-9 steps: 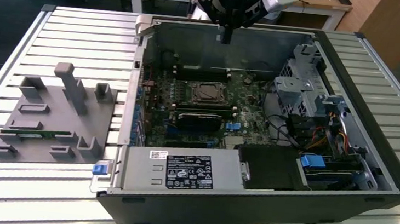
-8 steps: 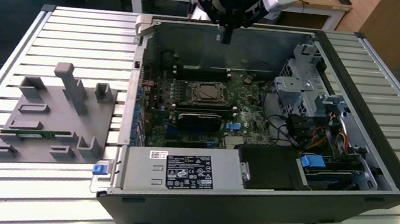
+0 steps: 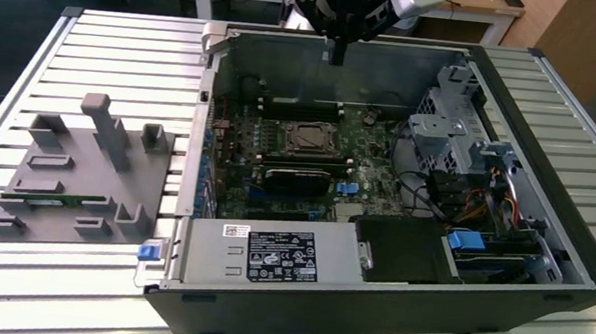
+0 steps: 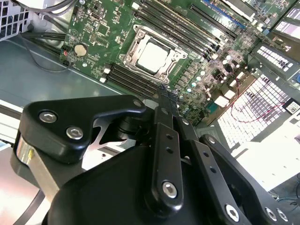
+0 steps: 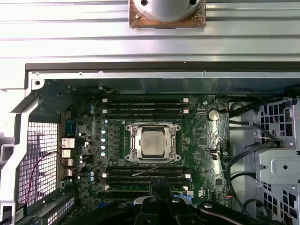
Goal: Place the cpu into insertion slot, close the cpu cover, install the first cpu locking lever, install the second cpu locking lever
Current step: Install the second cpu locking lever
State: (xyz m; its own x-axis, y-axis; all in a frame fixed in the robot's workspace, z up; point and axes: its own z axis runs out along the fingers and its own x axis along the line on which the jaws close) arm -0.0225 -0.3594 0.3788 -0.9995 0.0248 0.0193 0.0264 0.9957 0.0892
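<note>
1 small square grey-topped cpu [image 5: 153, 143] sits in the dark insertion slot [image 5: 132, 142], silver cpu cover [image 5: 172, 127] framing it; the black hand [image 3: 337, 58] hovers above, fingers together, holding nothing.

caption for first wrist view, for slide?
Gripper above the motherboard; cpu seated in its slot, cover closed.

grey fixture tray [image 3: 78, 179] | power supply [image 3: 273, 256] | possibly a drive cage [image 3: 448, 136]
</note>
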